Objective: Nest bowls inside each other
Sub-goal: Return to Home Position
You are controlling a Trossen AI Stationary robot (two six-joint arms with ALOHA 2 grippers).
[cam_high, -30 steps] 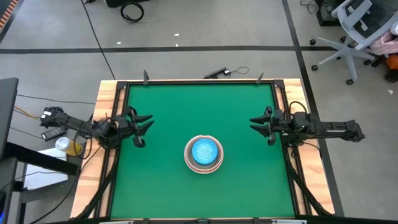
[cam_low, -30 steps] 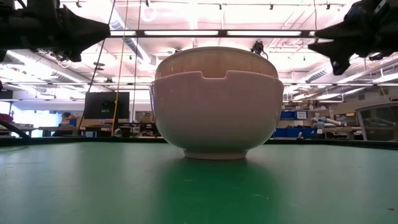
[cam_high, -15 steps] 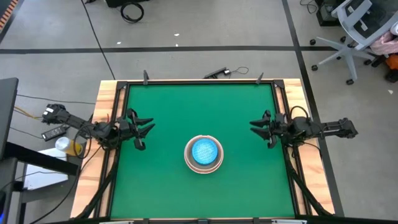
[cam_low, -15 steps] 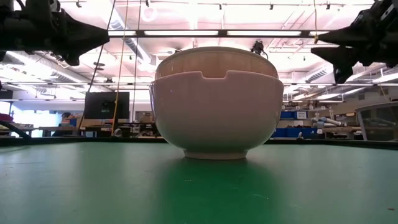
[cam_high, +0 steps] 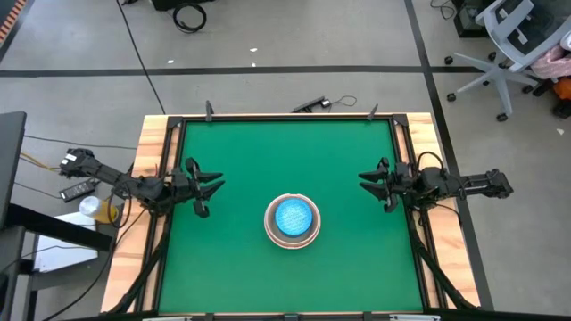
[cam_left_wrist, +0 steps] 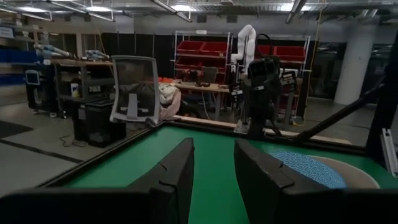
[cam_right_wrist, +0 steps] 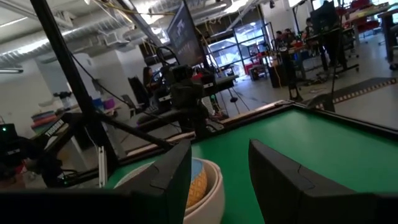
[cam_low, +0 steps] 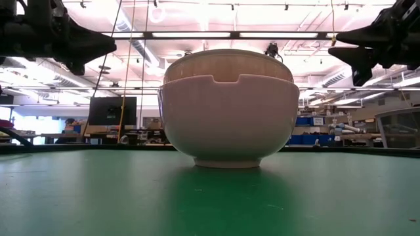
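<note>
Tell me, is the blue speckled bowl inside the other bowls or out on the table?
In. From above, the blue speckled bowl sits centred within the rim of the white bowl, which stands upright.

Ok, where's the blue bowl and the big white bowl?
blue bowl [cam_high: 293, 217]: high view, middle of its speckled inside.
big white bowl [cam_low: 226, 124]: low view, its outer wall.

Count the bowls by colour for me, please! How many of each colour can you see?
White bowl: 1
Tan-orange bowl: 1
Speckled blue bowl: 1
Total: 3 bowls showing, all nested together; any other bowl tucked between them is hidden.
</note>
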